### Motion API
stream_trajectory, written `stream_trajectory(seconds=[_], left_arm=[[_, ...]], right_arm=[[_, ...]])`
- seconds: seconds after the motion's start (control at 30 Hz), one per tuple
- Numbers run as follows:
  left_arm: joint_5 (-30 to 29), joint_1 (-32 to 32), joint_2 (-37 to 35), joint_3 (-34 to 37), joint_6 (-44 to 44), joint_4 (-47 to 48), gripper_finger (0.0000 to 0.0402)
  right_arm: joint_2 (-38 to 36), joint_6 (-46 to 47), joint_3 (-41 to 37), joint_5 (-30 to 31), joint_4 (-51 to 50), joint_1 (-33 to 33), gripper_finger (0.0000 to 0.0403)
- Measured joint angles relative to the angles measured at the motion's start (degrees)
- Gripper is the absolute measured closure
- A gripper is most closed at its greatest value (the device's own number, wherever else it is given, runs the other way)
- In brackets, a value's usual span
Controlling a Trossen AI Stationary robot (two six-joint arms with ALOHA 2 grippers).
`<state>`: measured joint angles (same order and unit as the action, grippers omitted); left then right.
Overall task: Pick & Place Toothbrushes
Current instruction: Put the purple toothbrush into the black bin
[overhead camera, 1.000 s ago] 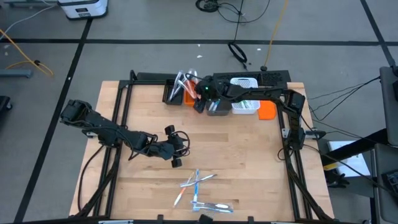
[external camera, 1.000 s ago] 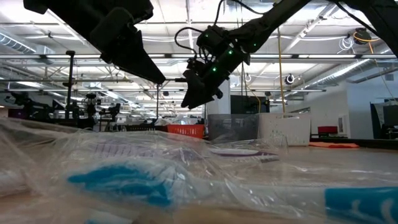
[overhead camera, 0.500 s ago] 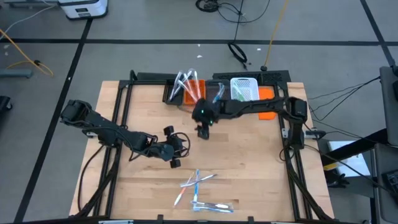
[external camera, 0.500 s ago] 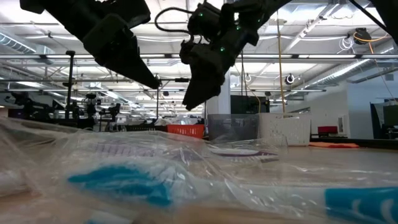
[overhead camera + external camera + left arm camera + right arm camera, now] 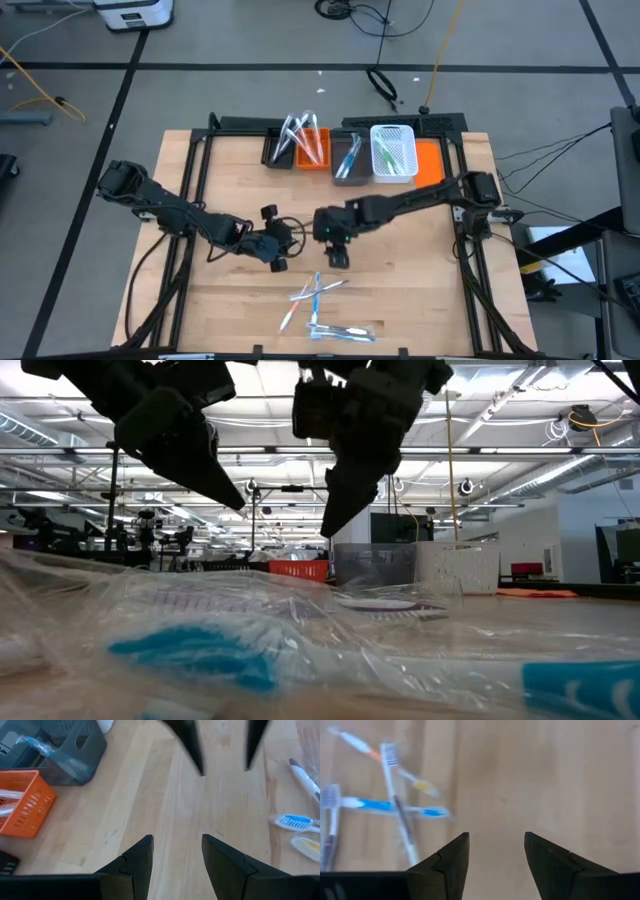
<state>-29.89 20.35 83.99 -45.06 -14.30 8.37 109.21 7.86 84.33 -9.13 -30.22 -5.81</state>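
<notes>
While both arms hang mid-table, right gripper (image 5: 339,258) fingers apart and empty, left gripper (image 5: 281,262) likewise parted, loose toothbrushes (image 5: 318,298) near the front edge, bins (image 5: 345,155) behind.

Pale matt wood table (image 5: 420,290); glossy plastic toothbrushes (image 5: 395,807); orange plastic mesh bin (image 5: 22,805).
</notes>
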Motion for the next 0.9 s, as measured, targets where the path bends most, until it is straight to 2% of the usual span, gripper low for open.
stream_trajectory(seconds=[0.3, 0.53, 0.9], left_arm=[[0.1, 0.4, 0.0, 0.0, -0.1, 0.6, 0.0231], [1.6, 0.3, 0.0, 0.0, -0.2, 0.6, 0.0231], [2.6, 0.3, 0.0, 0.0, -0.9, 0.6, 0.0231]], right_arm=[[0.0, 5.0, 0.0, 0.6, 0.0, -8.3, 0.0222], [0.0, 5.8, 0.0, 5.8, 0.4, -14.5, 0.0222], [0.0, 8.0, -1.2, 19.3, 1.8, -21.3, 0.0222]])
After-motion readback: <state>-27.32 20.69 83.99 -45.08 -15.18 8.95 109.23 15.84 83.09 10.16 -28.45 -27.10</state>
